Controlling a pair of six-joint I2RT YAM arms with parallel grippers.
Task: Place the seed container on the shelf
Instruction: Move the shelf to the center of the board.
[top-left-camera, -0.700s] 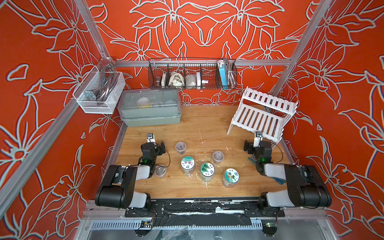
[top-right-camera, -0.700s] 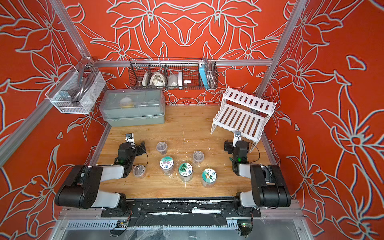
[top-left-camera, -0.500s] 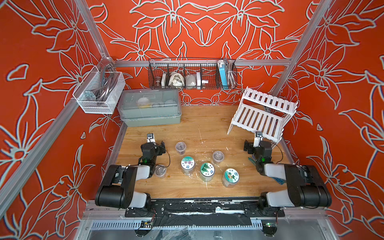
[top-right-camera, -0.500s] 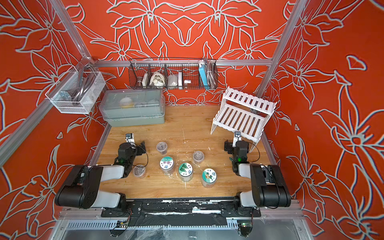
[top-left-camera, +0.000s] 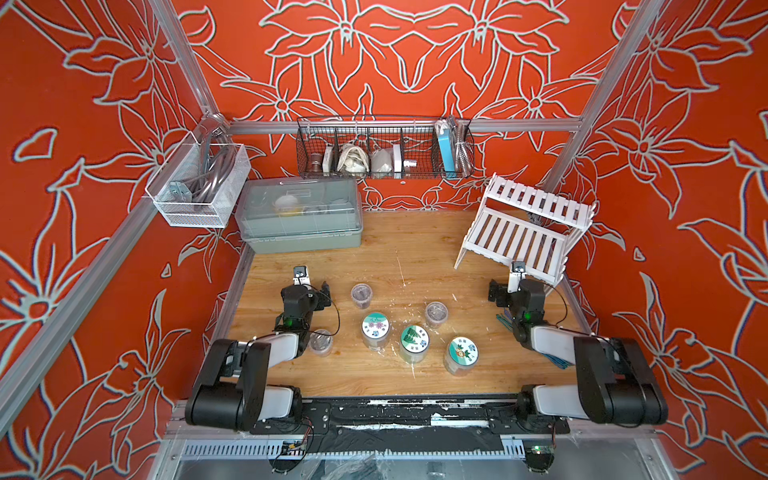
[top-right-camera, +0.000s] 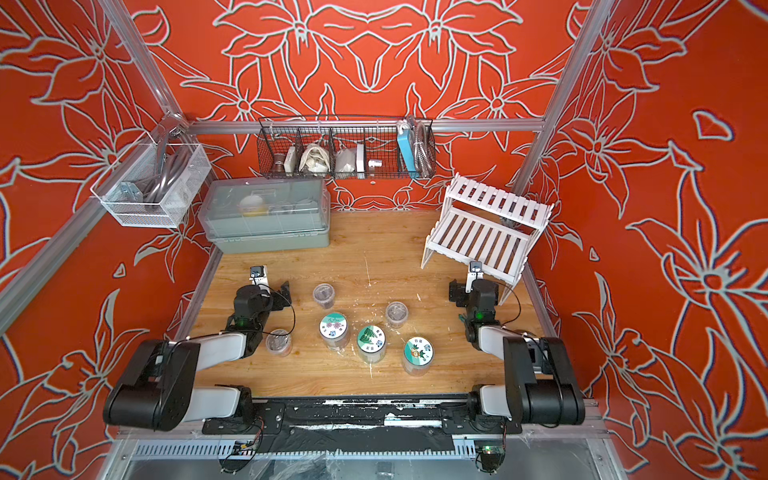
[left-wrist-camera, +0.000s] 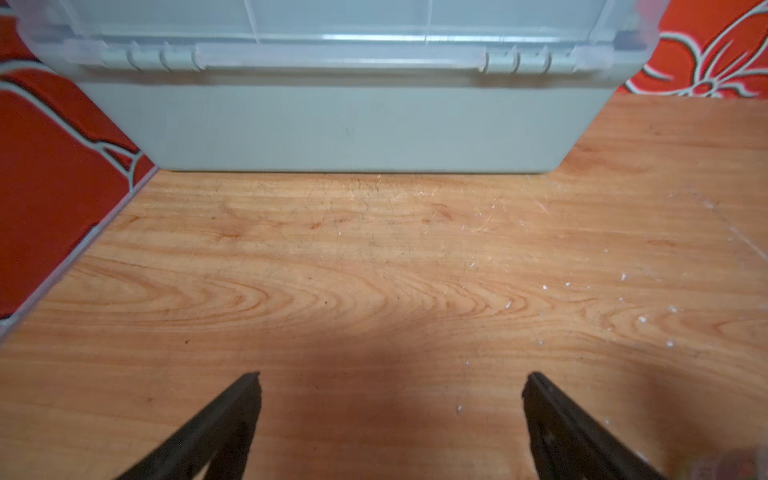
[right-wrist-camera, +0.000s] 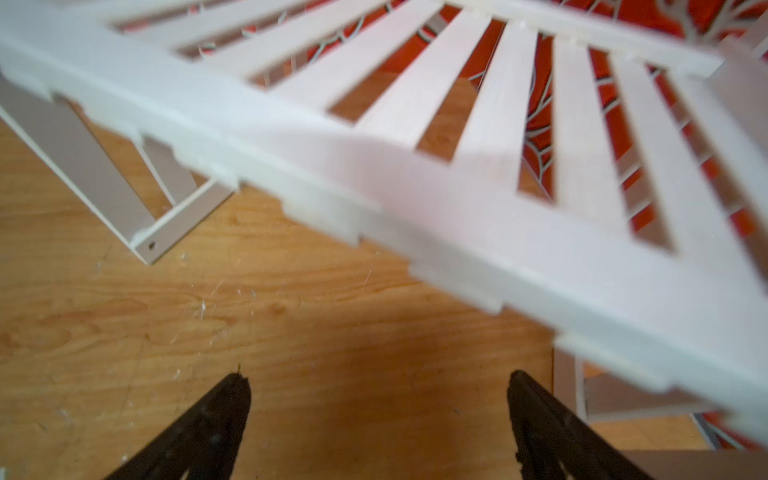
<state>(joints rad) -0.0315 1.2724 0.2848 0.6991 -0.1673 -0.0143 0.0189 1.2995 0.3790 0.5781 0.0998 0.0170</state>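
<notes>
Three seed jars with picture labels on their lids (top-left-camera: 375, 326) (top-left-camera: 414, 337) (top-left-camera: 462, 351) stand in a row at the front middle of the wooden table in both top views. Three small clear lidded cups (top-left-camera: 361, 294) (top-left-camera: 436, 312) (top-left-camera: 321, 341) sit around them. The white slatted shelf (top-left-camera: 523, 224) (top-right-camera: 482, 232) stands at the back right. My left gripper (top-left-camera: 305, 286) (left-wrist-camera: 390, 382) hovers low over bare wood, open and empty, left of the jars. My right gripper (top-left-camera: 509, 286) (right-wrist-camera: 376, 382) is open and empty just before the shelf's lower front edge (right-wrist-camera: 457, 199).
A grey box with a clear lid (top-left-camera: 299, 216) (left-wrist-camera: 353, 124) stands at the back left, straight ahead of the left gripper. A black wire basket (top-left-camera: 384, 149) hangs on the back wall and a white mesh basket (top-left-camera: 199, 183) on the left wall. Something teal (top-left-camera: 505, 322) lies under the right arm.
</notes>
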